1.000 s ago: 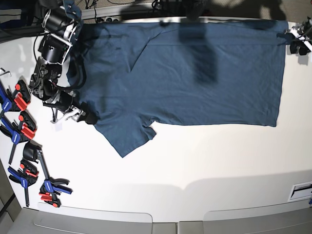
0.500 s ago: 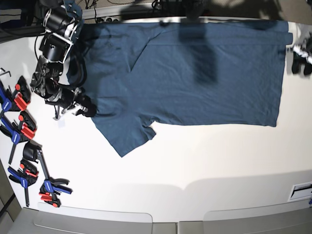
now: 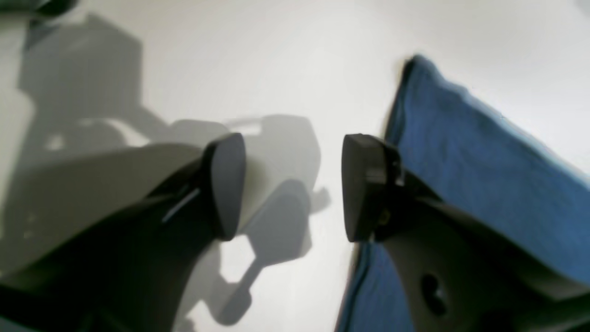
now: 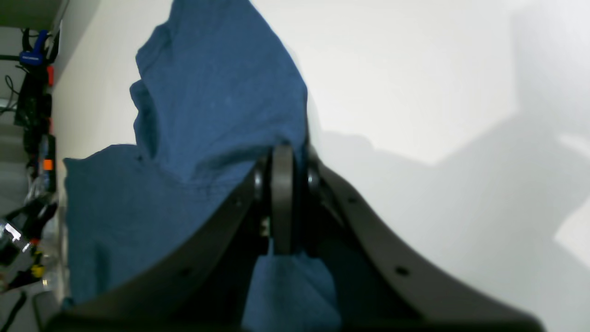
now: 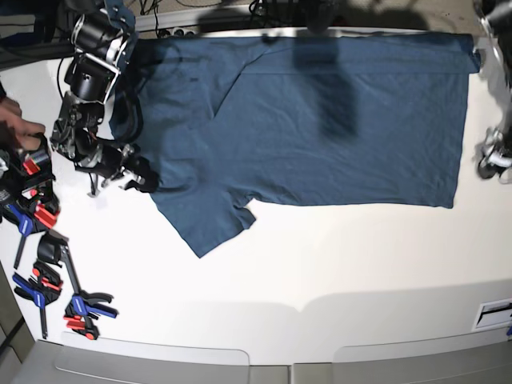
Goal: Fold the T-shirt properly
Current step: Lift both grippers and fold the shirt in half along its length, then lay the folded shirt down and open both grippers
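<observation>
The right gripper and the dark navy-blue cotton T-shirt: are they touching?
Touching. In the right wrist view, the right gripper has its jaws closed together on a bunched fold of the dark navy-blue cotton T-shirt, with cloth showing both above and below the fingertips.

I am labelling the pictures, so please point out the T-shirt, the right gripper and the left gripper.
T-shirt [image 5: 320, 136]: base view, middle of the flat body.
Right gripper [image 4: 282, 203]: right wrist view, where the shut tips pinch the cloth.
Left gripper [image 3: 292, 186]: left wrist view, gap between the open tips.

Base looks straight down; both wrist views, somewhat blurred, sit close over the T-shirt [image 5: 320, 120].
</observation>
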Controlling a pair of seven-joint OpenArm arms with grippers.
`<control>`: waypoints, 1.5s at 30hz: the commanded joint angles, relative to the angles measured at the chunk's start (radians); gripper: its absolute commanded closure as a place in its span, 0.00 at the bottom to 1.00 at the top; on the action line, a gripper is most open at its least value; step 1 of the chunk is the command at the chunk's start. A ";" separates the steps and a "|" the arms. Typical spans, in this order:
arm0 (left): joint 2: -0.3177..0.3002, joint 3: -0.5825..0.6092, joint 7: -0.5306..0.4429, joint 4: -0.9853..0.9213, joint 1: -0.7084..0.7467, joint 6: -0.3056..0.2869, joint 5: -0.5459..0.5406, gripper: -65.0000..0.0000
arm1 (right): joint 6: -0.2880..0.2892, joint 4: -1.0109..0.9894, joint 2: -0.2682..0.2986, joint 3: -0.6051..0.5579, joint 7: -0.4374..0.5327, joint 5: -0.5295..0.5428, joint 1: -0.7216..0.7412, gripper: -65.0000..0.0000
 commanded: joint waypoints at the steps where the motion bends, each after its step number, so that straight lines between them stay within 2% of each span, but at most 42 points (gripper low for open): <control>1: -0.021 0.021 -0.031 -0.029 -0.059 -0.008 -0.013 0.52 | -0.010 0.007 0.014 -0.001 -0.014 -0.024 0.011 1.00; 7: 0.024 0.168 -0.055 -0.212 -0.247 -0.008 0.043 0.52 | -0.010 0.007 0.014 -0.001 -0.014 -0.024 0.011 1.00; 13: 0.083 0.242 -0.047 -0.215 -0.267 -0.008 0.066 0.52 | -0.010 0.007 0.014 -0.001 -0.014 -0.024 0.011 1.00; 14: 0.089 0.241 -0.048 -0.215 -0.265 -0.008 0.066 0.55 | -0.010 0.007 0.014 -0.001 -0.014 -0.024 0.011 1.00; 15: 0.090 0.241 -0.054 -0.215 -0.265 -0.008 0.065 0.63 | -0.010 0.007 0.014 -0.001 -0.015 -0.024 0.011 1.00; 17: 0.087 0.241 -0.077 -0.215 -0.265 -0.008 0.066 0.91 | -0.010 0.007 0.014 -0.001 -0.019 -0.024 0.011 1.00; 18: 0.083 0.241 -0.093 -0.215 -0.265 -0.008 0.065 1.00 | -0.010 0.007 0.014 -0.001 -0.021 -0.024 0.011 1.00; 24: 0.055 0.241 -0.101 -0.174 -0.264 -0.017 0.065 1.00 | 0.007 0.046 0.014 -0.001 -0.033 0.033 0.011 1.00; 26: 0.043 0.241 -0.062 -0.136 -0.261 -0.071 0.052 1.00 | 0.007 0.090 0.014 -0.001 -0.062 0.075 0.011 1.00; 28: 0.029 0.240 0.013 -0.086 -0.249 -0.118 -0.022 1.00 | 0.007 0.146 0.014 -0.001 -0.115 0.107 0.011 1.00; 30: 0.011 0.240 0.072 -0.013 -0.219 -0.138 -0.119 1.00 | 0.007 0.207 0.014 -0.001 -0.167 0.136 -0.001 1.00; 32: -0.009 0.238 0.116 0.074 -0.172 -0.140 -0.178 1.00 | 0.007 0.282 0.014 0.000 -0.198 0.181 -0.032 1.00; 36: -0.040 0.200 0.150 0.256 -0.047 -0.139 -0.179 1.00 | 0.007 0.462 0.014 0.000 -0.261 0.267 -0.135 1.00; 40: -0.043 0.093 0.182 0.398 0.083 -0.109 -0.183 1.00 | 0.007 0.643 0.014 0.002 -0.322 0.338 -0.264 1.00; 45: -0.043 -0.054 0.208 0.502 0.237 -0.110 -0.217 1.00 | 0.007 0.818 0.009 0.031 -0.325 0.349 -0.437 1.00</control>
